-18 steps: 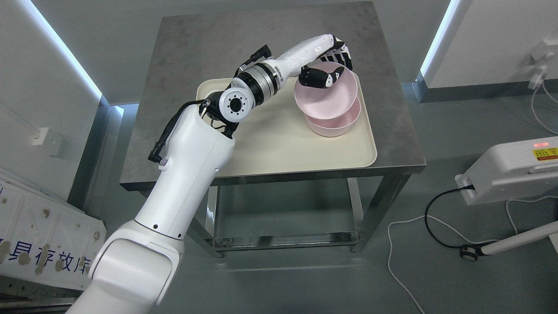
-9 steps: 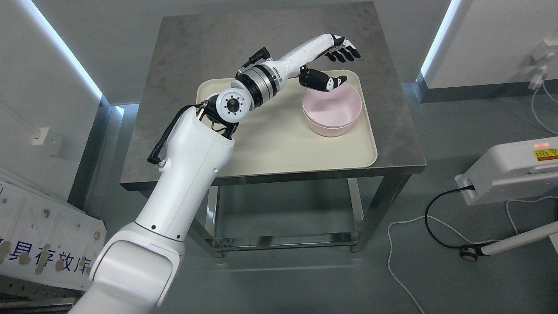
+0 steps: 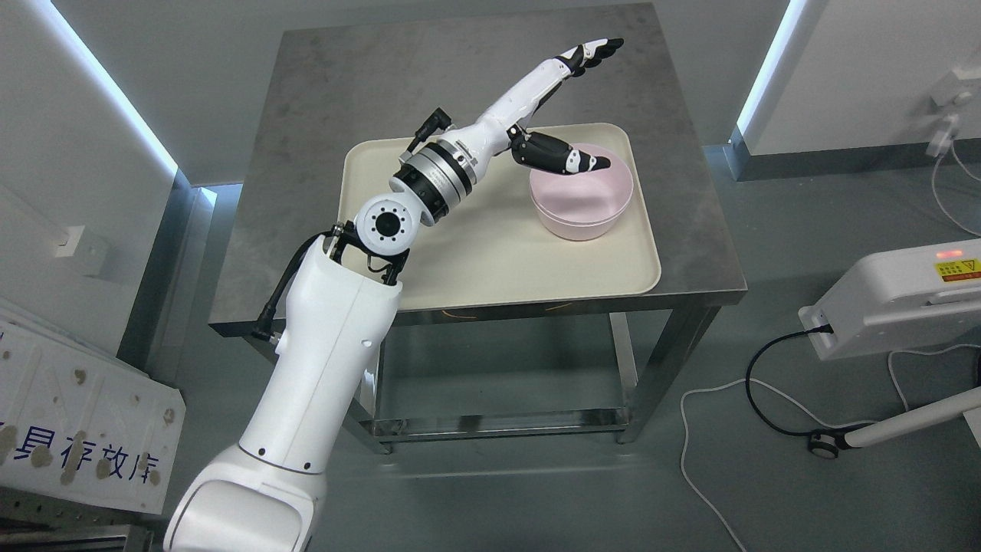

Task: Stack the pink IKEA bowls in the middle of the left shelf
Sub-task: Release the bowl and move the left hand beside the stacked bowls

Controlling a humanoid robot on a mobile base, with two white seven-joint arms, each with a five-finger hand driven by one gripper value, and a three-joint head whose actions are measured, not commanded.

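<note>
Two pink bowls (image 3: pixel 582 201) sit nested, one inside the other, on the right part of a cream tray (image 3: pixel 490 245) on a grey metal table (image 3: pixel 345 77). My left hand (image 3: pixel 594 103) is above and behind the bowls, open and empty, with its fingers (image 3: pixel 596 50) stretched out over the table's far side and its thumb (image 3: pixel 563 157) over the bowls' far-left rim. It touches neither bowl. My right arm is out of view.
The table has an open lower frame (image 3: pixel 498 422). A white device (image 3: pixel 897 295) with a black cable (image 3: pixel 774 383) stands on the floor at right. A white panel (image 3: pixel 77 422) with printed characters leans at lower left.
My left hand let go of the upper pink bowl, which dropped fully into the lower one. The hand opened and rose up and back, away from the bowls.
</note>
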